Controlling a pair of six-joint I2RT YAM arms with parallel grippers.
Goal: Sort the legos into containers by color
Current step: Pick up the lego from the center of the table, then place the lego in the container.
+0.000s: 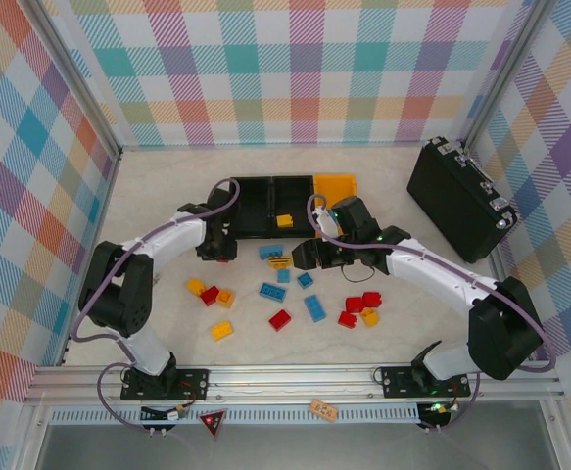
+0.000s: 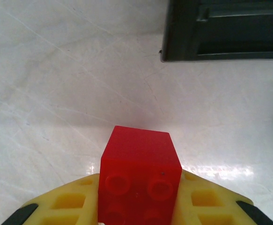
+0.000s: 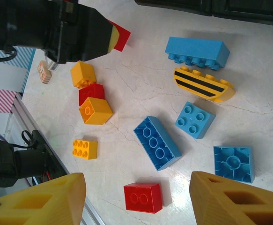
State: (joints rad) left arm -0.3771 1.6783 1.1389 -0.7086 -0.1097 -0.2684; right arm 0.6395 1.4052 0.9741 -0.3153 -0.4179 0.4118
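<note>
Your left claw (image 2: 138, 208) clamps a red lego (image 2: 140, 161); your right claw (image 3: 137, 190) hangs open above blue legos (image 3: 157, 143).

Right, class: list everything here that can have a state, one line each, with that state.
left fingers: shut on the red brick
right fingers: open, holding nothing
black case: closed
middle black bin: open-topped, one yellow brick inside
</note>
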